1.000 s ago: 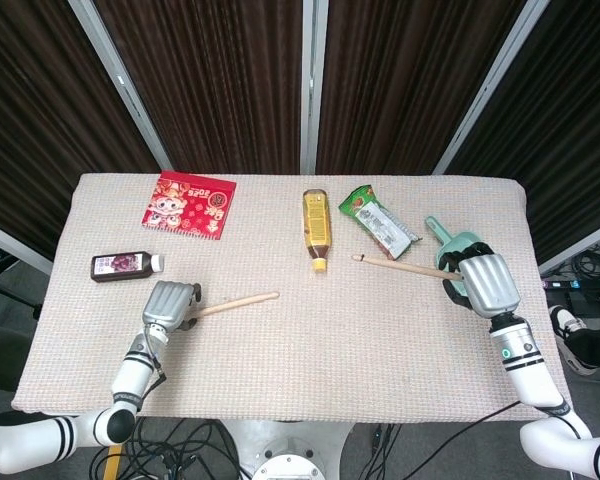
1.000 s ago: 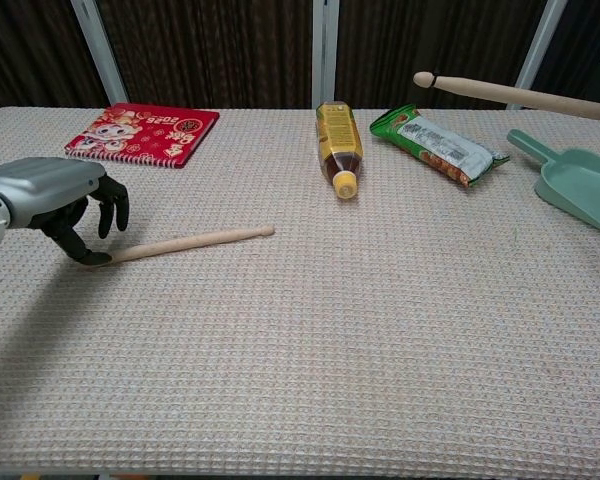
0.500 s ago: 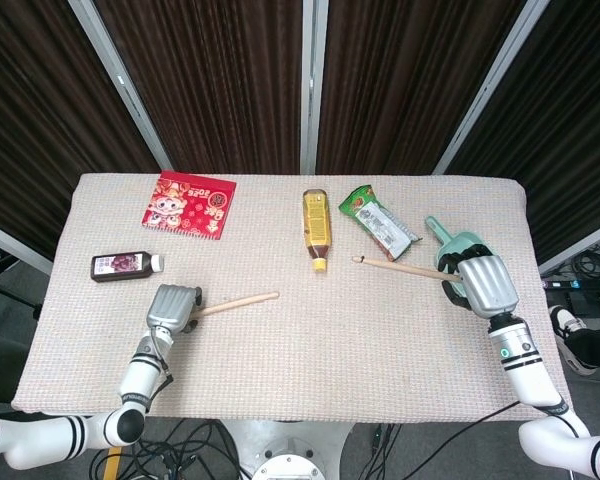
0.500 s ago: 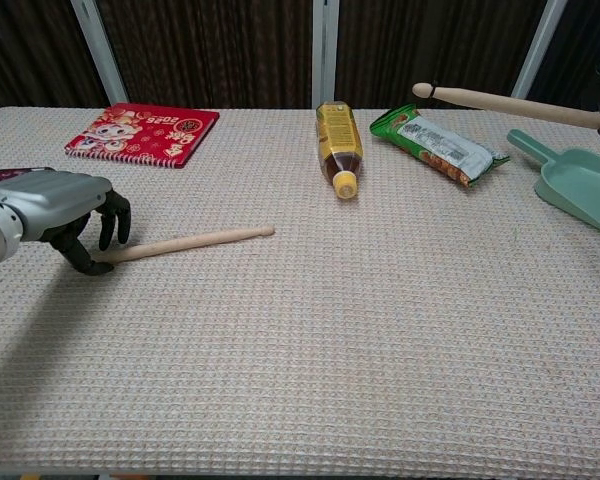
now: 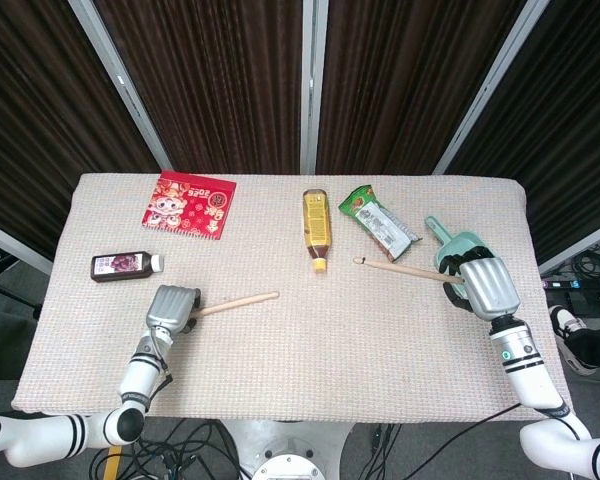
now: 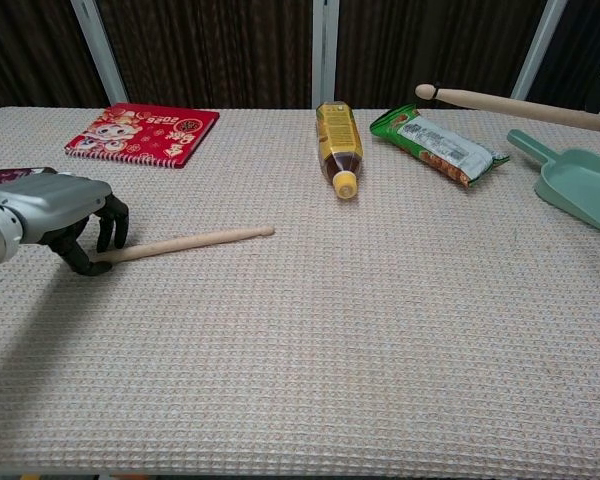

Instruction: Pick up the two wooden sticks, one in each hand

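Two pale wooden sticks: one is up in your right hand, one lies on the counter at your left.

Your right hand [image 5: 483,283] grips the far stick [image 6: 520,106] by its butt, so the rounded tip hangs clear above the counter [image 5: 380,330], just in front of the green snack packet [image 6: 438,146], with your hand over the teal plastic scoop [image 6: 580,186]. Your left hand [image 6: 50,215] has its fingers [image 6: 108,232] curled onto the near stick's [image 6: 185,242] end, which rests flat; I can't tell whether that grip has closed enough to lift.
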Controlling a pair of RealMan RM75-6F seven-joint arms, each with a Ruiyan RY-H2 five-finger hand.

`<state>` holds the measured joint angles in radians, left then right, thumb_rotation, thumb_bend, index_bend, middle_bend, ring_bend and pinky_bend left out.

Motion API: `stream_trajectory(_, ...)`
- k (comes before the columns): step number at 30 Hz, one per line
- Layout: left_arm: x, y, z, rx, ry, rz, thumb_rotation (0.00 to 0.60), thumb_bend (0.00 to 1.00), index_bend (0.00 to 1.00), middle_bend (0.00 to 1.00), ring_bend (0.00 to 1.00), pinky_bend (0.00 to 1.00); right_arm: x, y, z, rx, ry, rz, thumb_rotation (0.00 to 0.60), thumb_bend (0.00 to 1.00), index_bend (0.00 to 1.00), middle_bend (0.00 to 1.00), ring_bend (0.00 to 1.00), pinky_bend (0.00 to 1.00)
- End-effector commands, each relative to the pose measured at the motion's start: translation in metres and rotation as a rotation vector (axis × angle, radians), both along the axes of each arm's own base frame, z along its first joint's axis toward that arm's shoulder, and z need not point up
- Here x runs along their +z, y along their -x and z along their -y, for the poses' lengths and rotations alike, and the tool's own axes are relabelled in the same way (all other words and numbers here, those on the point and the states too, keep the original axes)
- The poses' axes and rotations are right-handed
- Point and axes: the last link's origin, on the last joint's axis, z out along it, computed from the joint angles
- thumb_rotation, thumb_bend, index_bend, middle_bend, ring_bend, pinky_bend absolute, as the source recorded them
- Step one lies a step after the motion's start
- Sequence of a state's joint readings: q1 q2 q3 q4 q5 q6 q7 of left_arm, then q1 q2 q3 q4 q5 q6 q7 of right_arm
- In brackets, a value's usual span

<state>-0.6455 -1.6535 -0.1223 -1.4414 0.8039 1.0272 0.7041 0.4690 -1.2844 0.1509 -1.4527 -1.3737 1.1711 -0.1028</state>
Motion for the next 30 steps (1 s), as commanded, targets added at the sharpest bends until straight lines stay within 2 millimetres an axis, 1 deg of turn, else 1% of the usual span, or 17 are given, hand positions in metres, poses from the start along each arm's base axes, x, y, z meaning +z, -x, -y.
stream_trajectory(1, 0.000, 0.000, 0.000, 0.001, 0.001, 0.000, 0.600, 0.30, 0.47, 0.50, 0.72, 0.80, 0.000, 0.000, 0.000, 0.001, 0.000, 0.000, 0.600, 0.62, 0.65, 0.63, 0.42, 0.29)
stream_trajectory(6, 0.000, -0.001, -0.001, 0.000, 0.001, -0.002, 0.600, 0.31, 0.48, 0.52, 0.72, 0.80, 0.001, 0.000, -0.001, 0.001, 0.003, 0.004, 0.600, 0.62, 0.65, 0.63, 0.42, 0.29)
stream_trajectory(13, -0.002, 0.000, -0.002, -0.003, 0.007, -0.008, 0.600, 0.34, 0.49, 0.53, 0.73, 0.80, 0.001, 0.001, -0.001, -0.008, 0.005, 0.007, 0.600, 0.62, 0.65, 0.63, 0.42, 0.29)
stream_trajectory(16, -0.003, -0.001, -0.003, -0.005, 0.009, -0.007, 0.600, 0.36, 0.50, 0.54, 0.73, 0.80, 0.001, 0.002, -0.001, -0.009, 0.006, 0.010, 0.600, 0.62, 0.65, 0.63, 0.42, 0.29)
stream_trajectory(23, 0.000, 0.001, -0.005, -0.030, 0.001, 0.023, 0.600, 0.48, 0.59, 0.62, 0.75, 0.80, 0.004, 0.003, -0.003, -0.013, 0.015, 0.021, 0.600, 0.62, 0.65, 0.63, 0.42, 0.29)
stream_trajectory(26, 0.004, 0.004, -0.003, -0.043, -0.002, 0.072, 0.600, 0.51, 0.62, 0.65, 0.75, 0.81, 0.006, 0.006, -0.004, -0.022, 0.020, 0.031, 0.600, 0.62, 0.65, 0.63, 0.42, 0.29)
stream_trajectory(30, 0.013, 0.009, -0.001, -0.020, 0.017, 0.220, 0.600, 0.53, 0.64, 0.67, 0.75, 0.82, 0.006, 0.009, -0.009, -0.036, 0.016, 0.050, 0.600, 0.62, 0.65, 0.63, 0.42, 0.29)
